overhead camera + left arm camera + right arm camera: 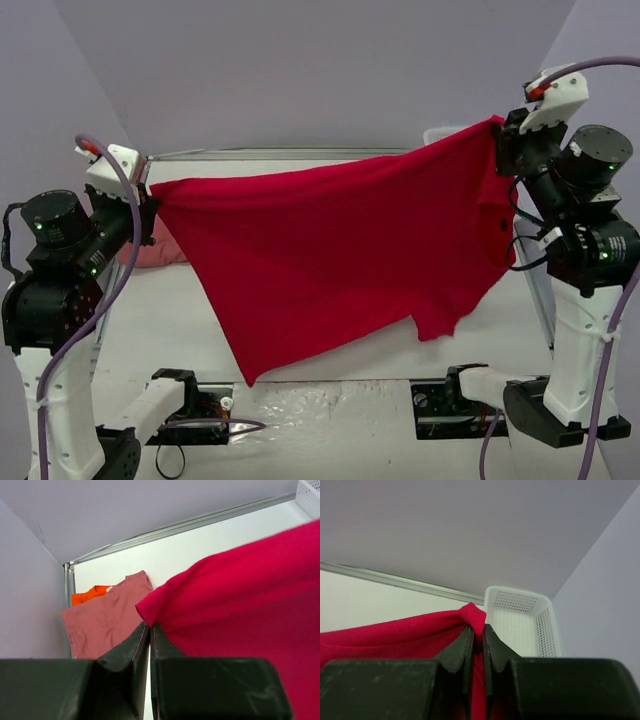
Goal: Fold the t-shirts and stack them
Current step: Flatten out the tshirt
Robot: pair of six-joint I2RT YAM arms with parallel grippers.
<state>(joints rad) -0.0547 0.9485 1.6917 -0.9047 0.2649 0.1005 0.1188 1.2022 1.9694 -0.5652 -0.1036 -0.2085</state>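
A bright red t-shirt [340,260] hangs spread in the air between both arms, above the white table. My left gripper [150,200] is shut on its left corner [147,611]. My right gripper [503,130] is shut on its right corner [476,615], held higher than the left one. The shirt's lower part droops to a point near the table's front edge. A salmon pink t-shirt [102,620] lies folded at the table's far left, on top of an orange t-shirt [90,594] that shows only as an edge. In the top view the pink t-shirt [155,252] peeks out behind the red cloth.
A white mesh basket [520,622] stands at the table's far right corner, mostly hidden behind the red cloth in the top view. A metal rail [175,530] runs along the table's back edge. Grey walls enclose the back and sides.
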